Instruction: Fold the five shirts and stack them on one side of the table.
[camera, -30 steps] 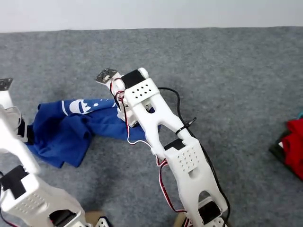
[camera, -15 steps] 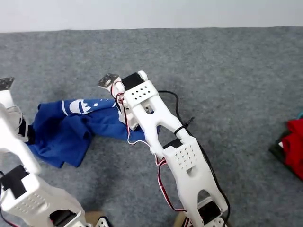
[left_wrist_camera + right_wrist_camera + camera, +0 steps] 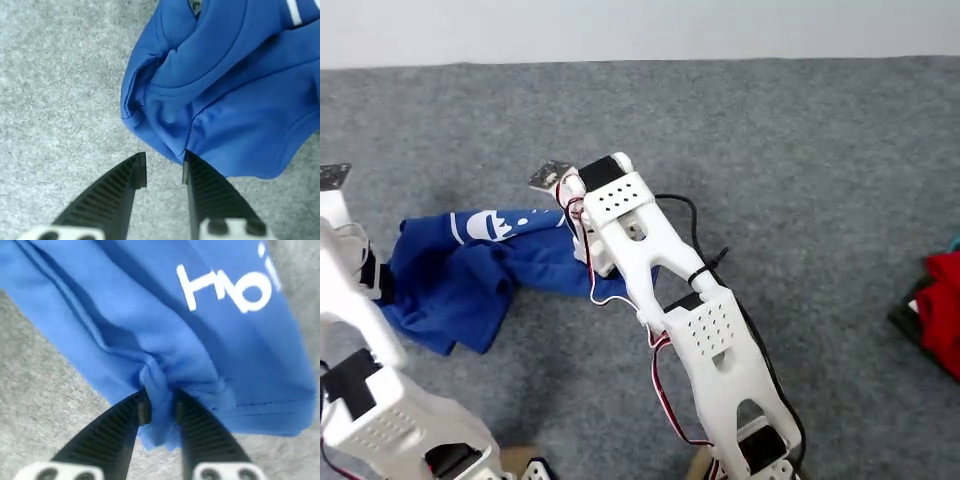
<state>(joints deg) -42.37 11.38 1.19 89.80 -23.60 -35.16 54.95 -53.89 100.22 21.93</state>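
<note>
The blue shirt (image 3: 470, 265) lies crumpled on the grey felt-like table top (image 3: 800, 180), and everything else is placed from it. Well apart from it, at the table's right edge, sits a heap of red cloth (image 3: 945, 310) with darker cloth just beside it. A pale wall (image 3: 640, 30) runs behind the table's far edge.

In the high view, the right arm (image 3: 660, 270) stretches over the shirt's right end and hides that part. Red and white wires and a black cable trail along the arm. The left arm (image 3: 350, 300) stands against the shirt's left edge and covers a little of it.

The shirt's long axis runs left to right across the table. The bunched, thicker mass is towards the left arm, and a flatter strip reaches under the right arm. Its white print (image 3: 485, 225) faces up along the far side of the shirt.

The right gripper (image 3: 159, 407) is nearly closed. A ridge of blue fabric is pinched between its two black ribbed fingers, and white lettering shows beyond the pinch.

The left gripper (image 3: 165, 167) stands over bare table at the shirt's rounded, folded edge. There is a narrow gap between its fingers with only grey surface showing in it. One fingertip (image 3: 190, 162) hovers above the hem, and the claw holds nothing.
</note>
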